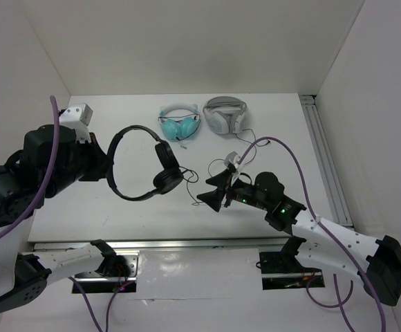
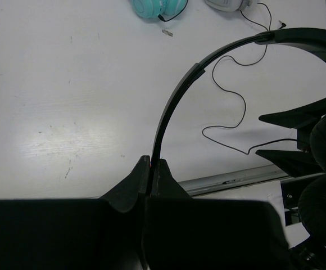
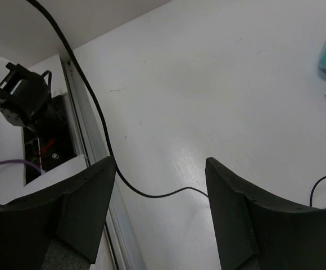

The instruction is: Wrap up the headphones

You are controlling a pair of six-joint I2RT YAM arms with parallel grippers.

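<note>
Light, springy headphones (image 1: 166,173) were clamped at 9 o'clock by left gripper (image 2: 150,171); right gripper (image 3: 160,169) was spread; limp cable (image 3: 98,112) judged best pinched.

Bright, even light falls from overhead on the white table (image 1: 290,124), so shadows there are faint and soft. In the left wrist view a broad glare patch shines on the tabletop at left. The left wrist view goes black and featureless along its lower edge; the top view is crisp.
</note>
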